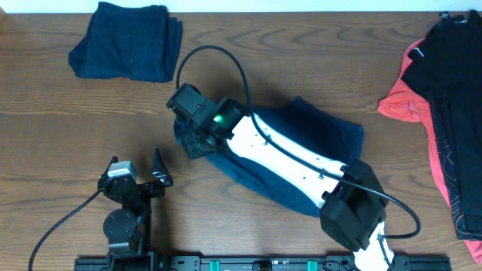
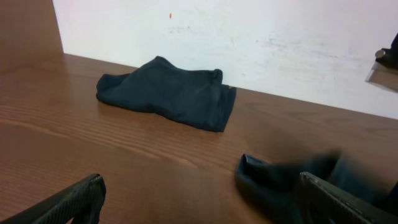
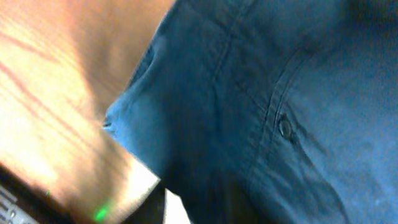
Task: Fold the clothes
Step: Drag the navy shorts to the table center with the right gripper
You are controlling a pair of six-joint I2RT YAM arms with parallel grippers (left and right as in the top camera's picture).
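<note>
A navy garment (image 1: 320, 132) lies crumpled mid-table. It fills the right wrist view (image 3: 280, 74), where a seam and a button show. My right arm reaches across it, and my right gripper (image 1: 194, 141) sits at its left edge. The fingers are hidden in the cloth and are partly open. My left gripper (image 1: 140, 173) is open and empty near the front left. In the left wrist view (image 2: 208, 214) its fingers are spread wide above bare wood, with the navy garment's edge (image 2: 273, 180) just to the right.
A folded dark navy garment (image 1: 128, 41) lies at the back left and also shows in the left wrist view (image 2: 168, 90). A pile of black clothes (image 1: 448, 68) and red clothes (image 1: 403, 105) sits at the right edge. A white wall rises behind the table.
</note>
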